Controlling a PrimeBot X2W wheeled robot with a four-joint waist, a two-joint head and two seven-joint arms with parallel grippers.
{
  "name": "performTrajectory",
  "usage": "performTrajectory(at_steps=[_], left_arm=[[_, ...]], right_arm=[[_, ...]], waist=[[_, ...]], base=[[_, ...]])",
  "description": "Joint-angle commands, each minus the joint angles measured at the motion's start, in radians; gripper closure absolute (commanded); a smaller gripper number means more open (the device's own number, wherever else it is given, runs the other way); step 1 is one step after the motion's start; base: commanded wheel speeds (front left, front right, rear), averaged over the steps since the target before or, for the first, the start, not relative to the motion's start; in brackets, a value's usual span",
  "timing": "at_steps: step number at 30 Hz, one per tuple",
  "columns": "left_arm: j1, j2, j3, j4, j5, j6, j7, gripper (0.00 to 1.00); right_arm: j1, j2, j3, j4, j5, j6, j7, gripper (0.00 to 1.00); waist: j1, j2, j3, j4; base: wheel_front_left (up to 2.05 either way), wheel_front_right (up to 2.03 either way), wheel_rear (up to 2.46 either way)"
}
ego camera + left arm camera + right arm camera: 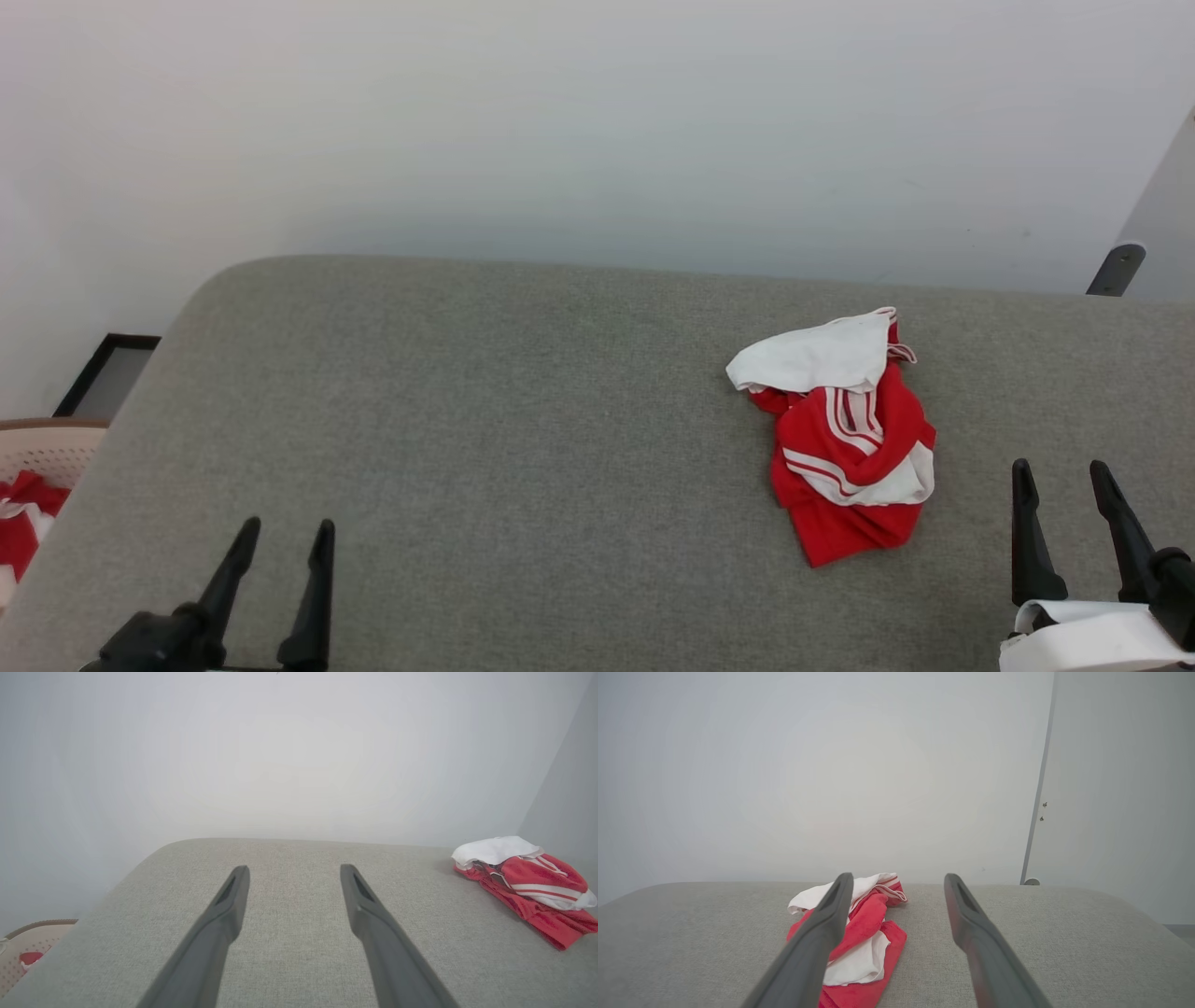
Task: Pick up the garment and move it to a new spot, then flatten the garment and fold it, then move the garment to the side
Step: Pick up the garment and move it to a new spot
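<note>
The right gripper [1061, 471] stands with jaws wide apart and empty; the crumpled garment [850, 439] lies near, ahead and to its left on the grey padded surface [467, 420], long axis near-to-far, white end farthest. The left gripper [288, 528] is likewise wide and empty, well apart from the garment, so the right arm is nearer. Count: two grippers, one garment on the surface, one basket [56, 455] at left.

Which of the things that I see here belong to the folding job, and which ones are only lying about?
For the job: crumpled red-and-white garment; open left gripper; open right gripper; grey padded surface under the garment.
Just lying about: pale perforated basket holding red cloth; dark frame behind it.
</note>
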Motion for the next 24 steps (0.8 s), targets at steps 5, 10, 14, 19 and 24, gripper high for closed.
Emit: performTrajectory(at_steps=[5, 10, 14, 19, 24], left_arm=[[0.029, -0.056, 0.062, 0.003, 0.057, -0.048, 0.0, 0.0], [0.03, -0.097, 0.091, 0.03, 0.099, -0.076, 0.0, 0.0], [0.02, -0.116, 0.106, 0.039, 0.116, -0.088, 0.0, 0.0], [0.013, -0.13, 0.114, 0.043, 0.131, -0.094, 0.0, 0.0], [0.01, -0.135, 0.111, 0.045, 0.136, -0.096, 0.0, 0.0]], right_arm=[[0.016, 0.007, -0.002, -0.017, 0.006, 0.0, -0.001, 0.0], [0.028, 0.012, 0.003, -0.016, -0.001, 0.0, -0.001, 0.0], [0.029, 0.014, 0.0, -0.017, -0.005, 0.0, -0.001, 0.0], [0.024, 0.015, 0.004, -0.014, 0.005, 0.0, -0.001, 0.0], [0.021, 0.015, 0.009, -0.011, 0.009, 0.0, -0.001, 0.0]], waist=[[0.0, 0.0, -0.001, -0.01], [0.0, 0.0, 0.003, -0.019], [0.0, 0.0, 0.007, -0.022], [0.0, 0.0, 0.008, -0.023], [0.0, 0.0, 0.008, -0.024]], base=[[0.0, 0.0, 0.0], [0.0, 0.0, 0.0], [0.0, 0.0, 0.0], [0.0, 0.0, 0.0], [0.0, 0.0, 0.0]])
